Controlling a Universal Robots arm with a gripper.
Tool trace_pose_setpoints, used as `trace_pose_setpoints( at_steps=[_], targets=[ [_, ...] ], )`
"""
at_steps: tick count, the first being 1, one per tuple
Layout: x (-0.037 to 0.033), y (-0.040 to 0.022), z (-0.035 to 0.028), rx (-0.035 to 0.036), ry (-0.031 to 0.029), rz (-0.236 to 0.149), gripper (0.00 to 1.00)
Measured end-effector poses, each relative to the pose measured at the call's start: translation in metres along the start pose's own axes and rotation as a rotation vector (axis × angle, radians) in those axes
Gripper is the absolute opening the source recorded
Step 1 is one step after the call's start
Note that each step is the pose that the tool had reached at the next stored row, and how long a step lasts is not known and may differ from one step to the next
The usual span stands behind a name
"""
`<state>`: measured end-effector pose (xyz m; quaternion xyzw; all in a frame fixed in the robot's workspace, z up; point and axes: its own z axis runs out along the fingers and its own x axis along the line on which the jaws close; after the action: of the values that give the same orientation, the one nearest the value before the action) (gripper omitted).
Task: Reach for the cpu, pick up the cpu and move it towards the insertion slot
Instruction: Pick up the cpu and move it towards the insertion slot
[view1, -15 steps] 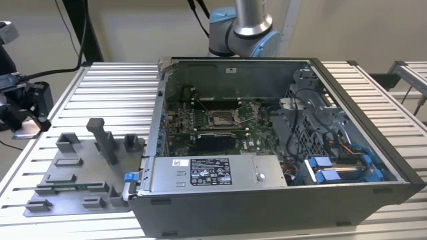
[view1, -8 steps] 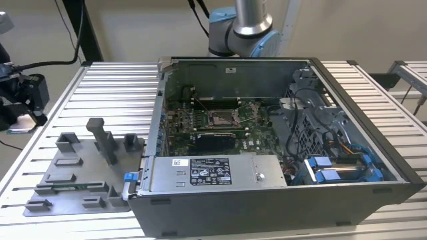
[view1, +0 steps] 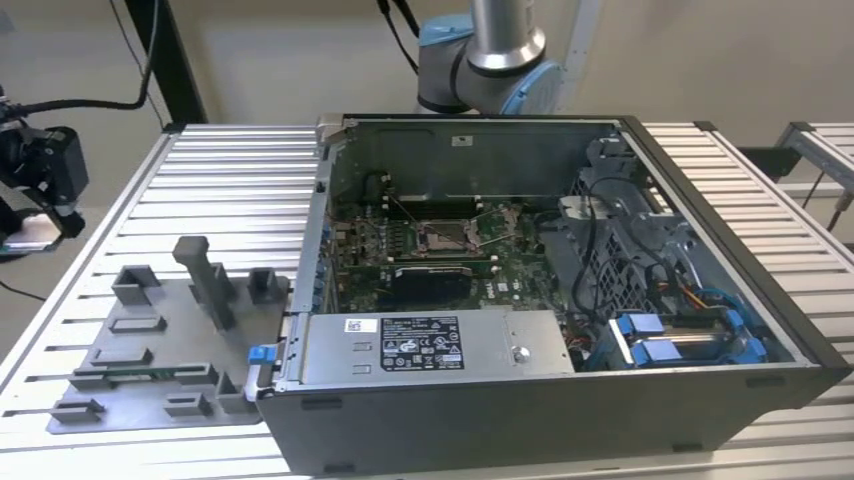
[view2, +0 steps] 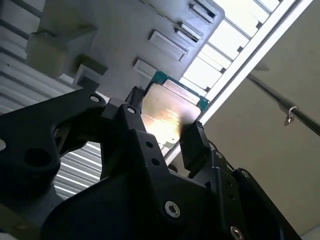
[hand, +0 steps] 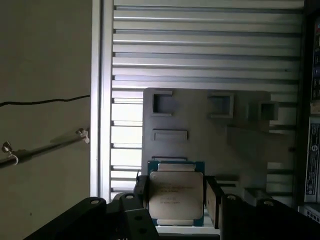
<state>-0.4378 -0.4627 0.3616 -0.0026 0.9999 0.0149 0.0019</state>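
Within the claw (hand: 178, 201), the cpu (hand: 176, 194)

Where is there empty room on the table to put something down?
Bare slatted table lies between the grey fixture plate and the far edge, on the exterior view's left of the computer case; another strip on that view's right of it. Crowded: the plate's blocks and inside the case around the insertion slot. The gripper holds the cpu.

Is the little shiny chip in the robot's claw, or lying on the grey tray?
In the claw. Both wrist views show the cpu pinched between the gripper's two black fingers, held clear above the grey fixture plate.
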Motion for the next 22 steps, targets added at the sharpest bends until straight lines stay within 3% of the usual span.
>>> trace_pose_setpoints(
  at_steps=[22],
  targets=[
    [-0.0001,0.0013,-0.0435,-0.0001,-0.0001,0.0,0.0]
  ],
)
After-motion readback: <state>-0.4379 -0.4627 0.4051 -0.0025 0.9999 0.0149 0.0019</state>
